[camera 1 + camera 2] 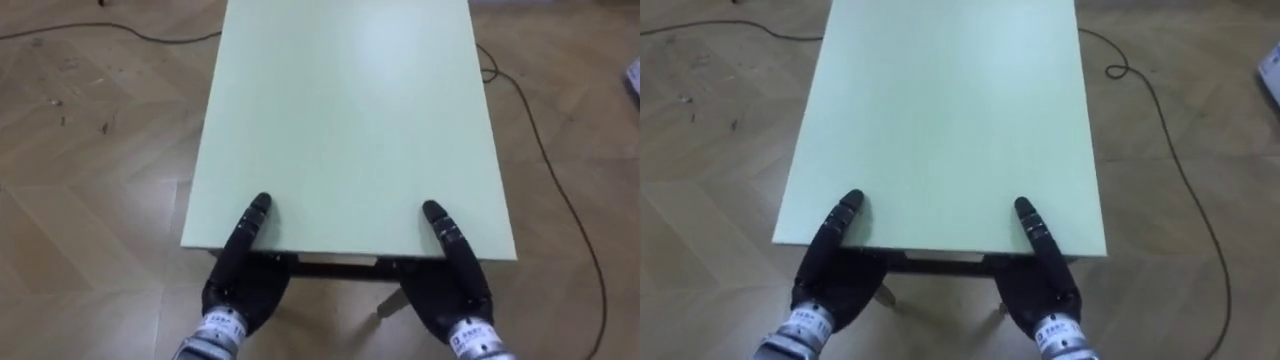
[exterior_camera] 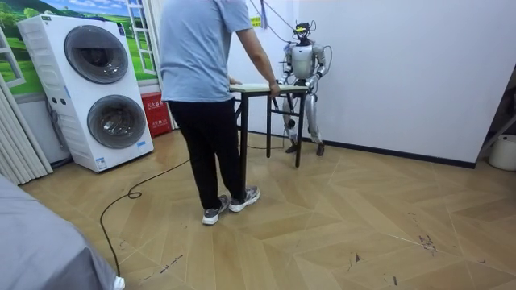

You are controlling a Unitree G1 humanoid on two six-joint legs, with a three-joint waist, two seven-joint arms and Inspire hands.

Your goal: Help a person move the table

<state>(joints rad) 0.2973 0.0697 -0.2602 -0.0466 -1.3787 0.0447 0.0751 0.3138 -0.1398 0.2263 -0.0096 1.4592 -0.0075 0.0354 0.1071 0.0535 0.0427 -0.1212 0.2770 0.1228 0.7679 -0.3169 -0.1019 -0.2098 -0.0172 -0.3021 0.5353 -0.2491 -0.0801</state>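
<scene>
Floor: herringbone wood parquet | Far: plain white wall, dark skirting | Left: two stacked front-loading washing machines, landscape mural behind, red box just beside | Far right: pale bin

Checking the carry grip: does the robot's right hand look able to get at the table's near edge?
Probably yes: the right hand sits at the near edge of the table, with nothing between them.

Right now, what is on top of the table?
Part of the left hand and part of the right hand rest on the near edge of the table. A person's hand holds the far end. What the robot's hands do underneath is covered by its top.
</scene>
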